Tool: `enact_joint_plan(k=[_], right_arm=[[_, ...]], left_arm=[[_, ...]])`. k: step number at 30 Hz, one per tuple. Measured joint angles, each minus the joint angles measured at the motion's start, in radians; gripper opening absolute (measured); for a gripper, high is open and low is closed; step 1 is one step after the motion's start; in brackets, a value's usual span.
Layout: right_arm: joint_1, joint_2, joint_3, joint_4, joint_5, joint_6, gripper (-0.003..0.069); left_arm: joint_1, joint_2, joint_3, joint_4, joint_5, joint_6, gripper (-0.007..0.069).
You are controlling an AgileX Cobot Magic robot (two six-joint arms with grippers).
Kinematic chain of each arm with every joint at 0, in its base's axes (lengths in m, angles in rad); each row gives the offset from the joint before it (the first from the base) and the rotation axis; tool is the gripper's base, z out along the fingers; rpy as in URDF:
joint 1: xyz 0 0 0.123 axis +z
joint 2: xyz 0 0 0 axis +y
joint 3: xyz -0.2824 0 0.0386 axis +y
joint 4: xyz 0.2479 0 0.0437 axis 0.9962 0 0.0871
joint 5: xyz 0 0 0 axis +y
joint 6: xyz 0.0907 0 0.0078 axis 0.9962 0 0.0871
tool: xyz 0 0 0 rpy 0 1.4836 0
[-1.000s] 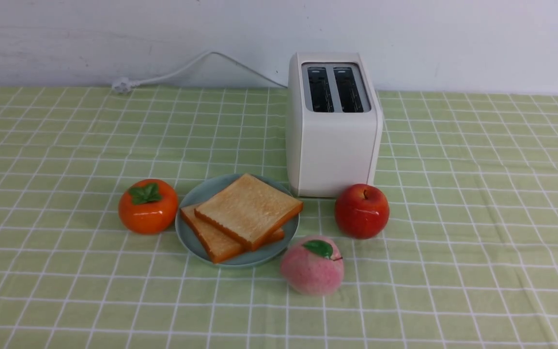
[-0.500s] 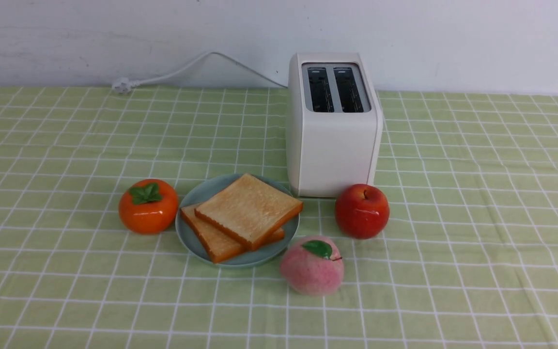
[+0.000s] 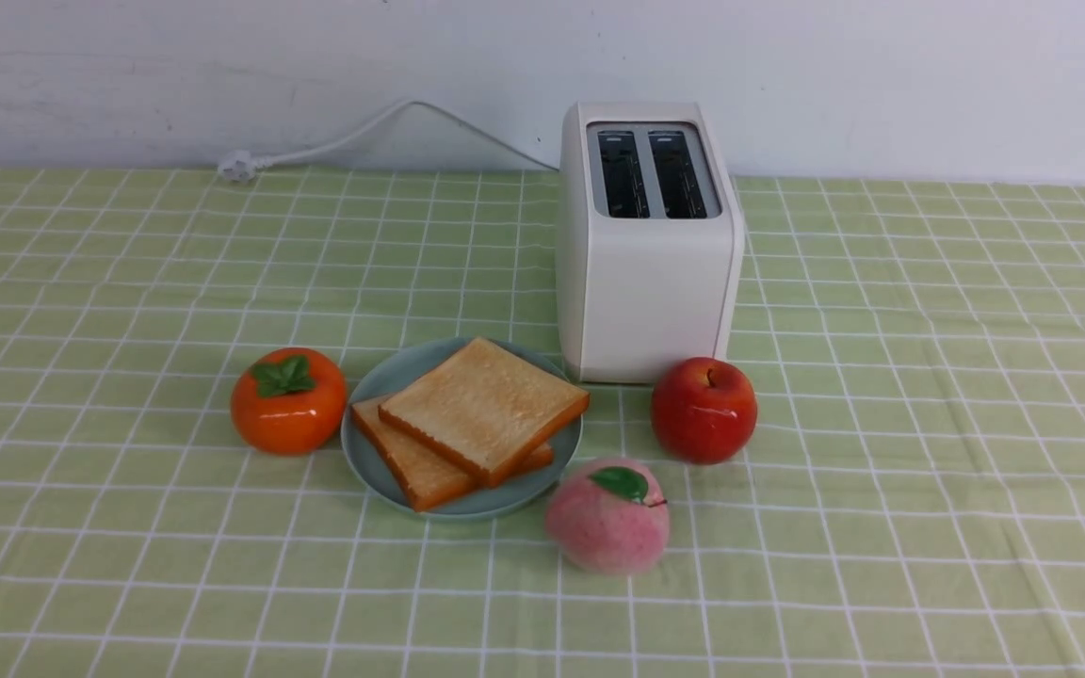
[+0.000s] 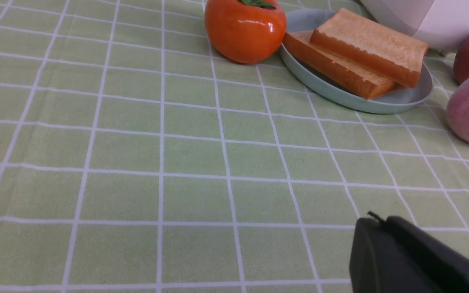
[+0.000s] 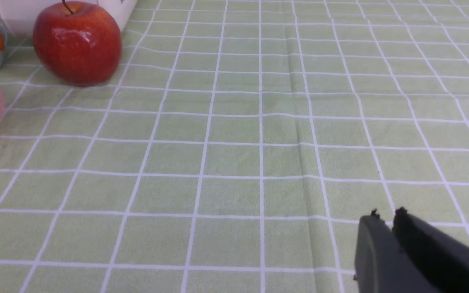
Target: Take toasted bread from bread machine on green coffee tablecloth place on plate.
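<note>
While the left tool (image 4: 375, 221) sits closed and empty and the right tool (image 5: 385, 217) shows a slim gap, holding nothing, both hang low over the green coffee tablecloth (image 3: 128, 282). Both slices of toasted bread (image 3: 481, 405) lie stacked on the plate (image 3: 382, 377), beside the bread machine (image 3: 646, 282); a stray sweep could roll the peach (image 3: 607, 516)

Front view faces the wall; low wrist views share the plate (image 3: 368, 395).
</note>
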Motion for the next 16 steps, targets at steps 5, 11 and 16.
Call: enact_joint_plan(k=[5,11,16], right_arm=[[0.0,0.0,0.0,0.0,0.0,0.0,0.0074],[0.0,0.0,0.0,0.0,0.0,0.0,0.0074],[0.0,0.0,0.001,0.0,0.0,0.0,0.0081]], left_arm=[[0.0,0.0,0.0,0.0,0.0,0.0,-0.0001],[0.0,0.0,0.0,0.0,0.0,0.0,0.0004],[0.0,0.0,0.0,0.0,0.0,0.0,0.0005]])
